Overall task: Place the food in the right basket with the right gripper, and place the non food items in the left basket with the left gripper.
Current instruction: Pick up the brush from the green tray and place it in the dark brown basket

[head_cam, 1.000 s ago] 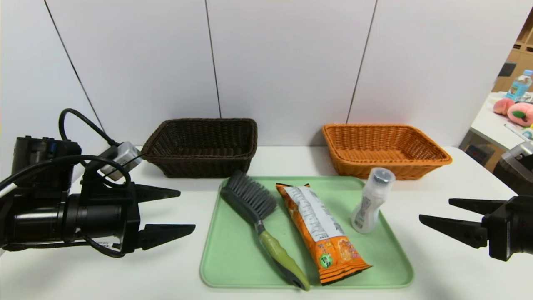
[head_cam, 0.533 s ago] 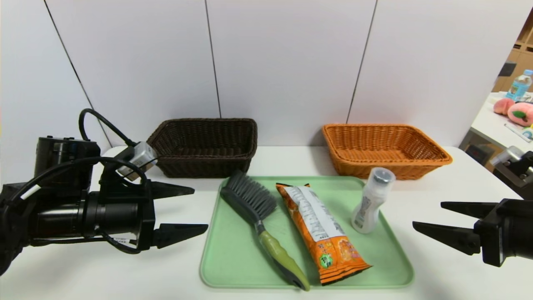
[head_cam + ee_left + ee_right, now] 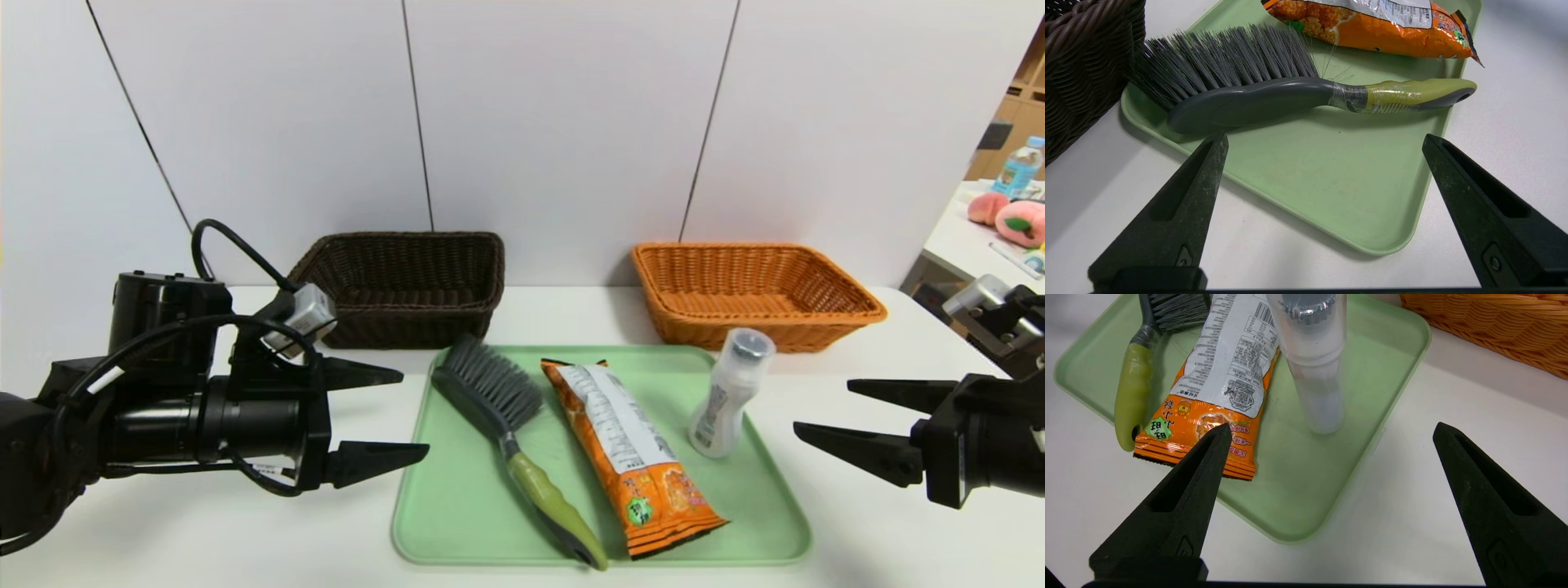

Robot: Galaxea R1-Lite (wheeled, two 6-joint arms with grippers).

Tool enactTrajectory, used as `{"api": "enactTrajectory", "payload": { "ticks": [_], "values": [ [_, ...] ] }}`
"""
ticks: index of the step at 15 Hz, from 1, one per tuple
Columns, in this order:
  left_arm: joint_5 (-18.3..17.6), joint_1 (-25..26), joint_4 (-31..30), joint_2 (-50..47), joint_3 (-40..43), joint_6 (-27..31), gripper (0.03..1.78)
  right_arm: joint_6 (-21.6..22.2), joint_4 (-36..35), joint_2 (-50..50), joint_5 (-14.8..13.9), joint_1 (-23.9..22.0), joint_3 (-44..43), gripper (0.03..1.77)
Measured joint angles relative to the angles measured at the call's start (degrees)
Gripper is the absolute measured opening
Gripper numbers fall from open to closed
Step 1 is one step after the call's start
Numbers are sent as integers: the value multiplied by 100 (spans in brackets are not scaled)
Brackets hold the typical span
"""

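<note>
Two wicker baskets stand at the back of a white desk (image 3: 204,539) against a pale panelled wall: the dark brown basket (image 3: 400,286) on the left, the orange-tan basket (image 3: 755,294) on the right. Between and in front of them lies a light green tray (image 3: 457,506). On it, side by side, lie a grey-bristled scrub brush (image 3: 506,416) and a long orange snack packet (image 3: 629,449), with a small white bottle (image 3: 727,396) upright near the tray's right rear corner. The left claw (image 3: 388,412) hangs just left of the tray, wide open and empty, pointing toward the brush. The right claw (image 3: 833,412) hangs off the tray's right edge, also wide open and empty, aimed toward the bottle and packet.
</note>
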Motion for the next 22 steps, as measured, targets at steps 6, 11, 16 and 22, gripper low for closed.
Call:
{"api": "enactTrajectory", "payload": {
  "ticks": [6, 11, 16, 22],
  "values": [
    [0, -141, -160, 5, 9, 1, 169, 29, -2, 38, -17, -2, 9, 170],
    [-35, -411, -55, -85, -416, -7, 169, 55, 5, 44, -20, -2, 9, 170],
    [-35, -794, 1036, 38, -1810, 26, 169, 182, 22, 44, -16, -22, 17, 170],
    [-35, -1106, 3389, 535, -3456, 1247, 169, 208, 20, 11, -9, -63, 30, 170]
  ]
}}
